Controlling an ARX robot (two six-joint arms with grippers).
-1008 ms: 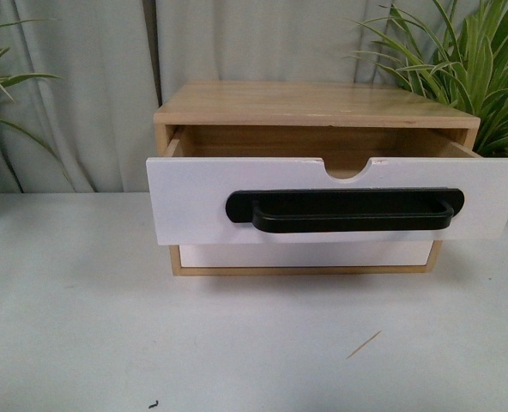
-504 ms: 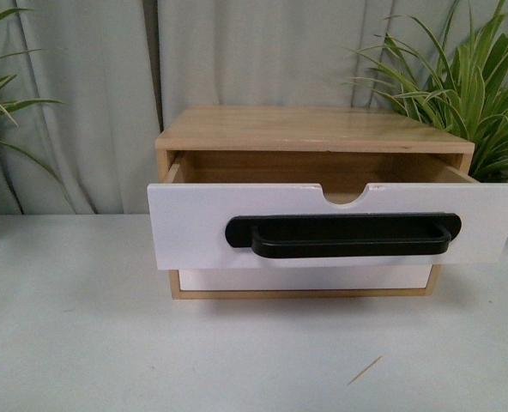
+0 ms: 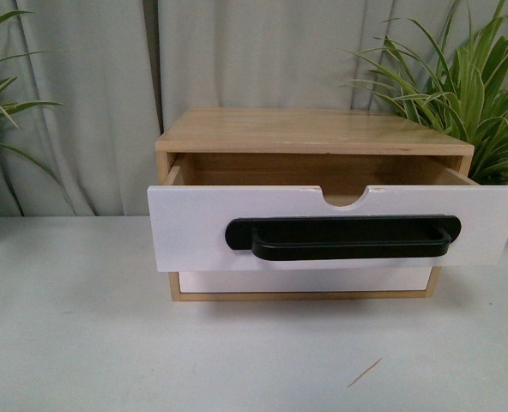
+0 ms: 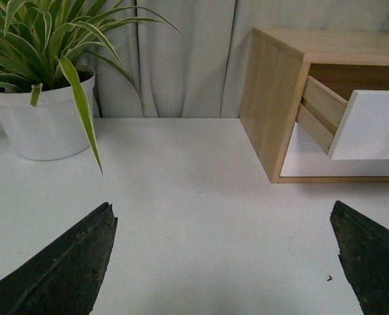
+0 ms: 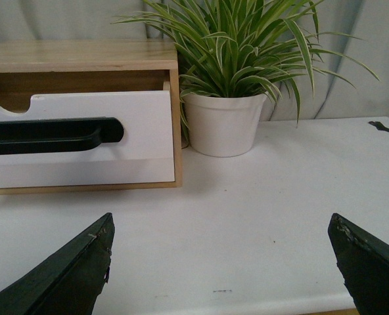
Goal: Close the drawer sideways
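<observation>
The drawer (image 3: 194,227), white-fronted with a long black bar handle (image 3: 344,236) and a half-round notch in its top edge, stands pulled out of a light wooden cabinet (image 3: 310,129) on the white table (image 3: 74,343). It also shows in the left wrist view (image 4: 372,125) and the right wrist view (image 5: 142,131). Neither arm shows in the front view. My left gripper (image 4: 224,259) is open and empty, over bare table to the cabinet's left. My right gripper (image 5: 221,262) is open and empty, over bare table to the cabinet's right.
A plain white drawer front (image 3: 301,279) without a handle sits shut below the open drawer. A potted spider plant (image 5: 224,121) stands right beside the cabinet's right side. Another in a white pot (image 4: 40,118) stands at the left. Grey curtains hang behind.
The cabinet and drawer sit lower in the front view than one second ago, so the camera's aim has shifted. Since half a second ago little has changed.
</observation>
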